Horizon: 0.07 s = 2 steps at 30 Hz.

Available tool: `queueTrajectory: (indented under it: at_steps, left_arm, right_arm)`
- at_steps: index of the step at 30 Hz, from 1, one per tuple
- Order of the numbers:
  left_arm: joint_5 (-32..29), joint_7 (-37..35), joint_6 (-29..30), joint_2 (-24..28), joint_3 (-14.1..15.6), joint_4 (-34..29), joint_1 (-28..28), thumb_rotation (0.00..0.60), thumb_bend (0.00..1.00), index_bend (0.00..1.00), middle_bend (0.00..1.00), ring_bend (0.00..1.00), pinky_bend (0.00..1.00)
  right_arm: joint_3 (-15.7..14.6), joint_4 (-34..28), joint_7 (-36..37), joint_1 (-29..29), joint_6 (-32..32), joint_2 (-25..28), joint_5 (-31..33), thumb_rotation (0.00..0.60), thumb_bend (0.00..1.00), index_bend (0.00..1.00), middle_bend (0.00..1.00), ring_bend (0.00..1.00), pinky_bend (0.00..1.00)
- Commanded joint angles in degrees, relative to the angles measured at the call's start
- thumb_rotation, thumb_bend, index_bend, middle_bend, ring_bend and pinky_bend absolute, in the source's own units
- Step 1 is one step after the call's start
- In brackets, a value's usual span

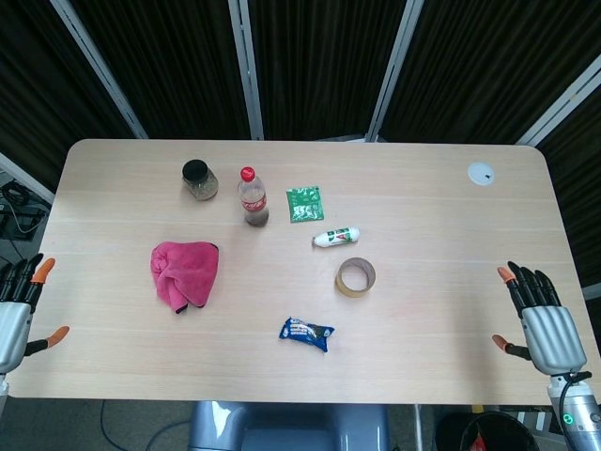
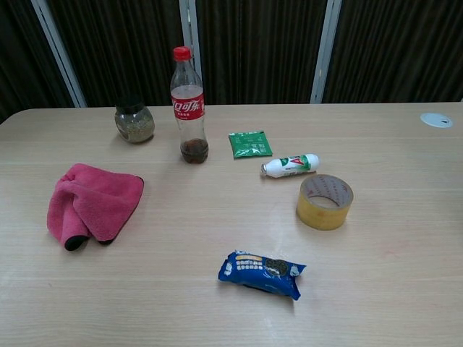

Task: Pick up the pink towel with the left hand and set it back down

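Observation:
The pink towel point(image 1: 185, 273) lies crumpled on the left part of the table, and the chest view shows the towel point(image 2: 91, 203) lying free with nothing touching it. My left hand point(image 1: 16, 318) is at the far left edge of the head view, off the table's left side, fingers spread and empty, well apart from the towel. At the lower right my right hand point(image 1: 543, 322) hangs above the table near its right edge, fingers spread, holding nothing. Neither hand shows in the chest view.
Behind the towel stand a dark-lidded jar point(image 1: 199, 179) and a cola bottle point(image 1: 253, 196). A green packet point(image 1: 304, 203), a small white bottle point(image 1: 337, 237), a tape roll point(image 1: 355, 276) and a blue snack pack point(image 1: 306, 333) lie mid-table. A white disc point(image 1: 481, 173) sits far right.

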Motion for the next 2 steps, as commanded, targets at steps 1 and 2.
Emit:
queueTrajectory:
  at_steps: [1, 2]
  left_arm:
    - [0.1, -1.0, -1.1, -0.3, -0.4, 0.5, 0.2, 0.600, 0.00, 0.00, 0.00, 0.00, 0.00]
    - [0.2, -0.9, -1.3, -0.3, -0.5, 0.5, 0.2, 0.600, 0.00, 0.00, 0.00, 0.00, 0.00]
  right_arm:
    - [0.0, 0.0, 0.0, 0.0, 0.1, 0.0, 0.0, 0.600, 0.00, 0.00, 0.00, 0.00, 0.00]
    - [0.0, 0.0, -0.1, 0.0, 0.1, -0.1, -0.2, 0.600, 0.00, 0.00, 0.00, 0.00, 0.00]
